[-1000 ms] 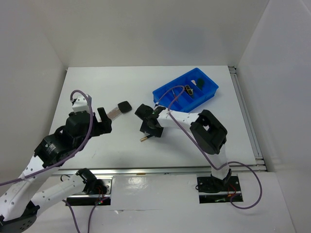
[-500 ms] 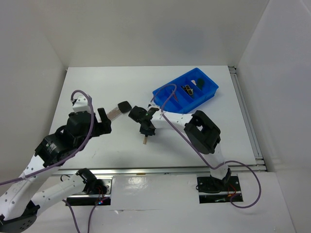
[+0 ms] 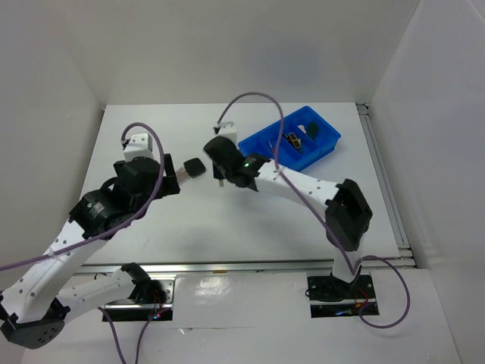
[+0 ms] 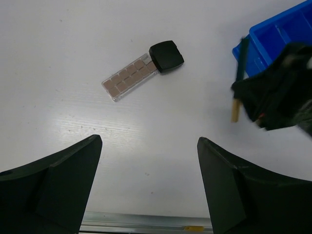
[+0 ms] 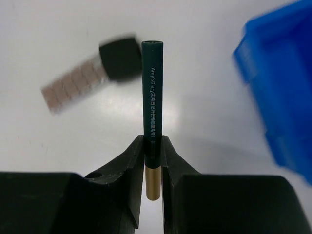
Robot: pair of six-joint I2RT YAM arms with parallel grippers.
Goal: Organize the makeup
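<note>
Your right gripper is clenched on the green pencil, just above its gold end. The pencil is held above the table, just left of the blue tray. Your left gripper is spread wide and empty, hovering over the pinkish strip. The black square piece touches the strip's end; both lie flat.

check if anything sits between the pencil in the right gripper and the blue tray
Nothing visible does. The right gripper clamps the pencil, and only bare table shows between it and the tray. The strip and compact lie opposite.
</note>
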